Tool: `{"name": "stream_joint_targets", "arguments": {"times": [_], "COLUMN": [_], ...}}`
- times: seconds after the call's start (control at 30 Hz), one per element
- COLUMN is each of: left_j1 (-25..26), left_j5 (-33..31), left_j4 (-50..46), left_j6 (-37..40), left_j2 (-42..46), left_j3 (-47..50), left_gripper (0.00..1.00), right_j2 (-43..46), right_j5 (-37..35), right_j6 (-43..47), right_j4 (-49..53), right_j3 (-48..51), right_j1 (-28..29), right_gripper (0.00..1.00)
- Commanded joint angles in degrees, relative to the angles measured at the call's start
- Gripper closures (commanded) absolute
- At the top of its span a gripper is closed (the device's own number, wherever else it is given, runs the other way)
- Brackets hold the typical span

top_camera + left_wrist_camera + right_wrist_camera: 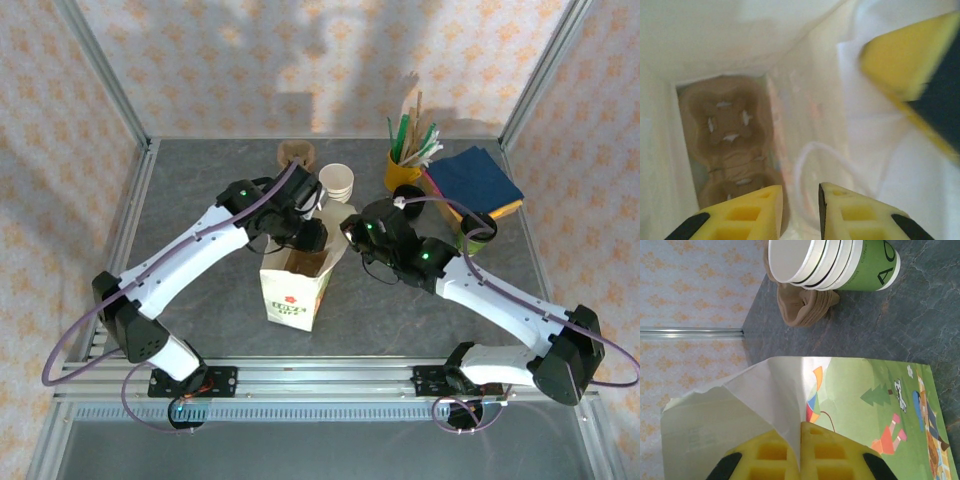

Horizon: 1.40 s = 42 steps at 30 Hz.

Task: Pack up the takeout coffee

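- One paper bag (295, 288) stands open in the middle of the surface (200, 195). One brown pulp cup carrier (727, 130) lies at its bottom.
- The left end effector (801, 212) is inside the bag, fingers narrowly apart and empty.
- The right end effector (800, 445) is pinched tight on the bag's rim.
- One takeout coffee (478, 228) stands outside the bag, at its 3 o'clock.
- One stack of lidless cups (337, 182) stands at the bag's 1 o'clock.

Overhead view looking down, wrist views close, sharing the bag (295, 288)
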<state>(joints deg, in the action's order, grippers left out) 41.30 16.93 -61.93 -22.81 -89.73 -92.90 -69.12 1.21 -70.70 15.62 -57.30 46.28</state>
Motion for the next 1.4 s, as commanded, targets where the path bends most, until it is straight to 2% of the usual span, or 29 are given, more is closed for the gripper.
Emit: {"name": "stream_joint_targets", "arguments": {"times": [0.0, 0.33, 0.6, 1.1, 1.37], "left_j1": [0.7, 0.7, 1.3, 4.2, 4.1], "left_j5": [-3.3, -5.0, -4.8, 1.8, 0.1], "left_j4": [-3.3, -1.0, 0.9, 5.7, 6.3], "left_j6": [1.8, 1.3, -0.6, -0.2, -0.6], "left_j2": [-1.2, -4.7, -5.0, -8.8, -11.0], "left_j3": [1.5, 6.2, 4.3, 9.1, 11.0], "left_gripper": [0.72, 0.74, 0.75, 0.76, 0.77], "right_j2": [1.1, 3.8, 4.3, 4.9, 5.8], "right_j5": [-2.6, -3.9, -4.3, -5.1, -5.7], "right_j6": [0.2, 0.9, 0.9, 2.0, 3.4], "right_j4": [0.4, 1.4, 1.4, 0.4, 0.8], "right_j3": [0.4, 0.6, 1.7, 3.3, 3.0], "right_j1": [-0.2, -0.2, -0.1, -0.2, -0.3], "right_gripper": [1.0, 1.0, 1.0, 1.0, 1.0]}}
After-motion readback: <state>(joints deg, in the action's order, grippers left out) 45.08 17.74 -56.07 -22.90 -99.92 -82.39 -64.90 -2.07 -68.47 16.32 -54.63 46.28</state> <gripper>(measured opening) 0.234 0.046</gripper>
